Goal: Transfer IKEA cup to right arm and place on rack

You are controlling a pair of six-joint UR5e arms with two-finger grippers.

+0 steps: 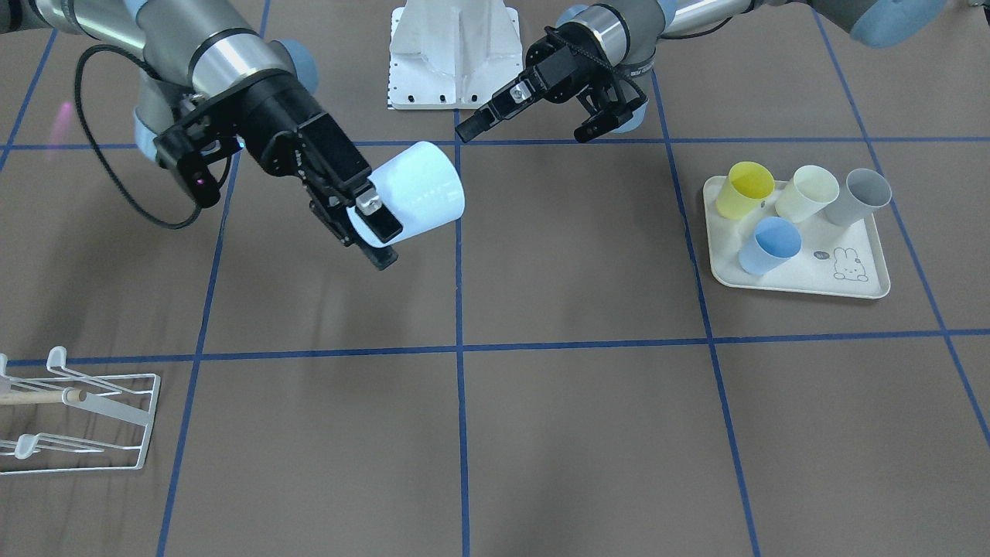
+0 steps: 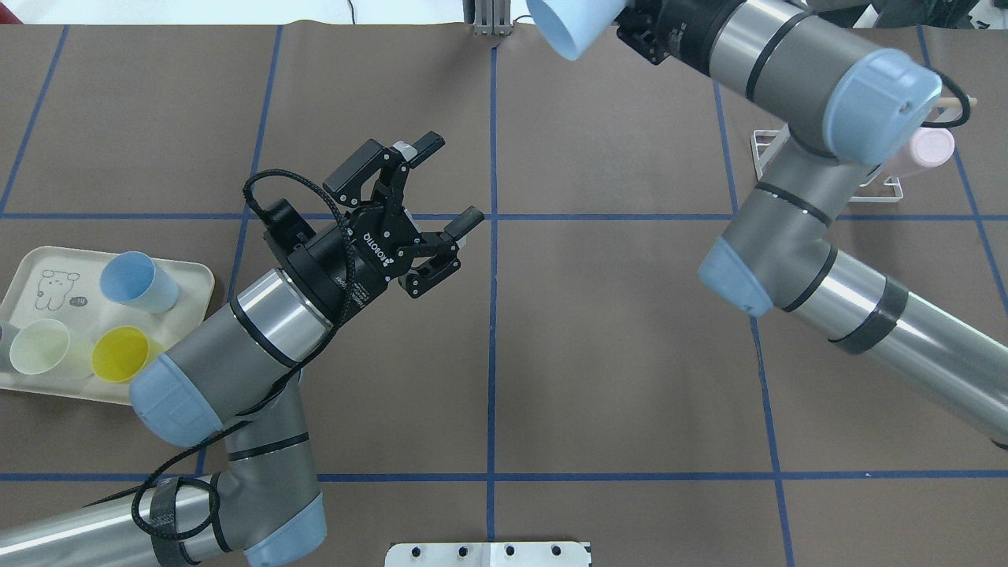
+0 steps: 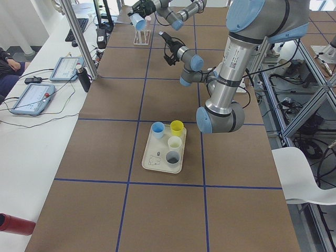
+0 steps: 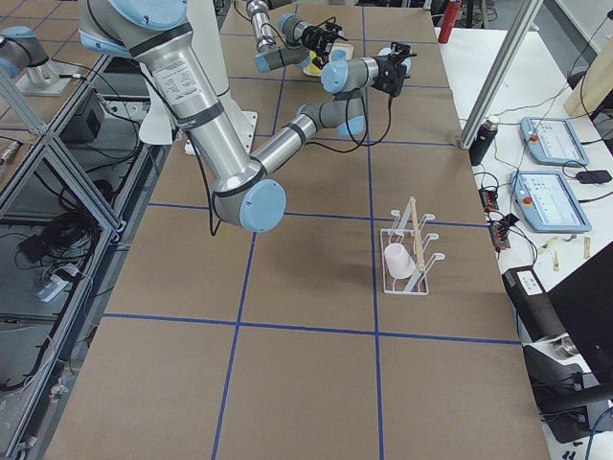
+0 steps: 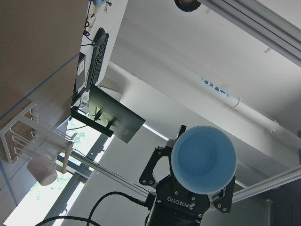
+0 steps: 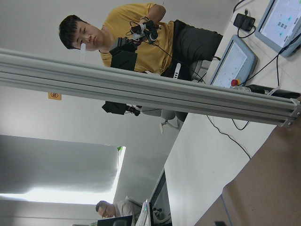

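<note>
Clenched in black two-finger right gripper: pale-blue plastic cup, raised for white wire rack; left gripper splayed empty, handover seemingly done.

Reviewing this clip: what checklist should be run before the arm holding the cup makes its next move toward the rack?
1. Light-blue plastic cup held in the right claw: ok, it lies sideways and is off the table.
2. Grip firm enough for the carry: cannot tell.
3. Left claw out of the way: ok, open, empty and apart from the cup.
4. White wire rack has a free prong: ok, one pink cup hangs on it and the other prongs look bare.
5. Path over the brown table to the rack: ok, nothing stands between.
</note>
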